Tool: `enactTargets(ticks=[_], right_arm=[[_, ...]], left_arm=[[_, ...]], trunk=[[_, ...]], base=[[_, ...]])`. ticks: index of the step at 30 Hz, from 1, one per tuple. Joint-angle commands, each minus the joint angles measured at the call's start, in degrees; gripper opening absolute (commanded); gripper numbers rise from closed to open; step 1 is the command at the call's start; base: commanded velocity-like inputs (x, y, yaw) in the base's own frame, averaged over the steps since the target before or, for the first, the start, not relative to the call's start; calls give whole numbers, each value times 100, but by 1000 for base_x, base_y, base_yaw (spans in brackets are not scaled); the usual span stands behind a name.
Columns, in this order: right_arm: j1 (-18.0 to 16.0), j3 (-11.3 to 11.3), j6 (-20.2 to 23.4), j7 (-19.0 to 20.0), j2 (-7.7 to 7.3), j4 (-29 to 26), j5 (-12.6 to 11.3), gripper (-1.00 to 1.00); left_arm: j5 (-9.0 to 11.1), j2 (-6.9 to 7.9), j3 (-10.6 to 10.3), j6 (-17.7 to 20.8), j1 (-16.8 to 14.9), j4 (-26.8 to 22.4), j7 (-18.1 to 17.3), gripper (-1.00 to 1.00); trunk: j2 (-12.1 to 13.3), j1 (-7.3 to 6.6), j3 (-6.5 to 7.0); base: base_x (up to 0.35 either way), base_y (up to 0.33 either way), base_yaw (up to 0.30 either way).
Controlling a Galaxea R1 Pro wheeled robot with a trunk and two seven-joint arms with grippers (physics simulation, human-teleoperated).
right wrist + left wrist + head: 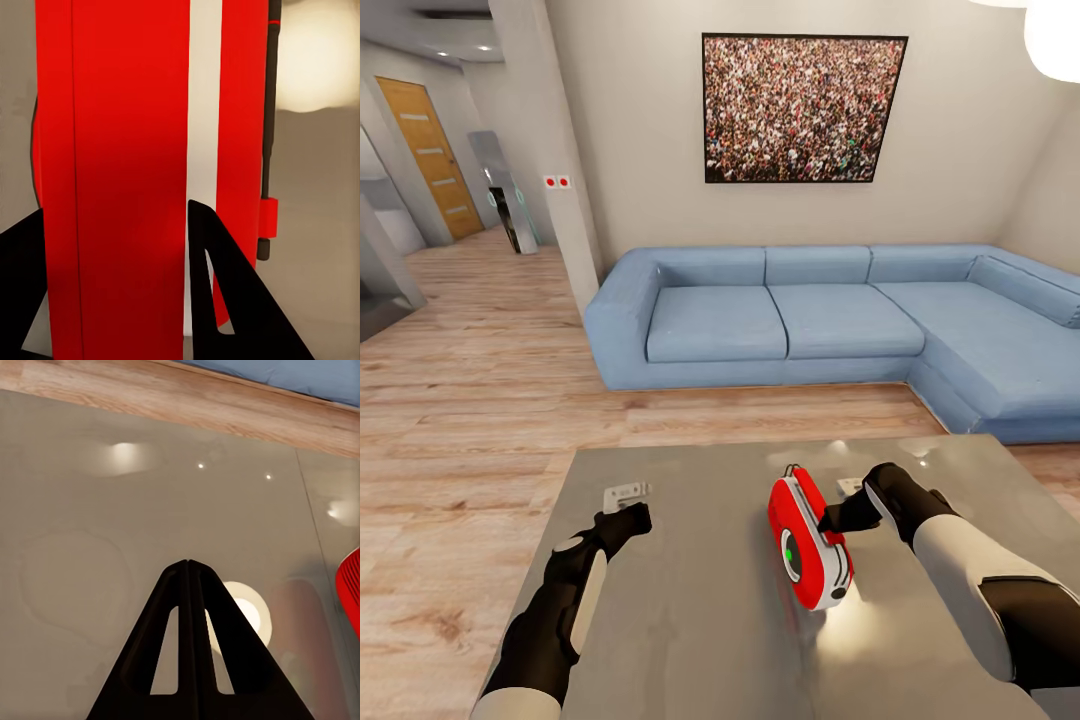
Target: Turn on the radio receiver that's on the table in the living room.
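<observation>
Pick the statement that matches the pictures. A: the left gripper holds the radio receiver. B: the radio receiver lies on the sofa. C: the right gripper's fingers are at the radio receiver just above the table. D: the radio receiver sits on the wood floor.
C: the right gripper has a finger on each side of the red radio receiver held just above the table, while the left gripper, shut, is apart from it.

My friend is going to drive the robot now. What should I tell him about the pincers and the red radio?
Left pincer: shut, holding nothing, hovering over the table away from the radio.
Right pincer: closed on the radio receiver between its fingers; one finger sits against the red casing.
The radio is held on its edge above the table, in front of the blue sofa, dial facing the left arm.
Done: gripped the radio and lifted it.
Left: switch it on; whether it is already on cannot be told.
</observation>
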Motion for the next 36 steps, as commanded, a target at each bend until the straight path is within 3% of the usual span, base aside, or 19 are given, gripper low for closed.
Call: enactTargets(ticks=[1,9,10,30,36], right_arm=[[9,-18,-48,4,1,161,89,-100],[9,-18,-48,4,1,164,89,-100],[9,-18,-48,4,1,166,89,100],[9,-18,-56,-5,1,177,92,100],[9,-18,-55,-12,1,177,97,100]], left_arm=[[-1,-1,-1,0,-2,1,0,-100],[-1,-1,-1,0,-2,9,0,-100],[-1,-1,-1,0,-2,10,0,-100],[-4,-1,-10,-36,-2,-4,-9,-100],[-16,-1,-10,-44,-2,8,-9,-100]], trunk=[[2,2,-2],[2,2,-2],[2,2,-2],[2,2,-2],[243,-129,106]], base=[[0,0,0],[0,0,0],[0,0,0],[0,0,0],[0,0,0]])
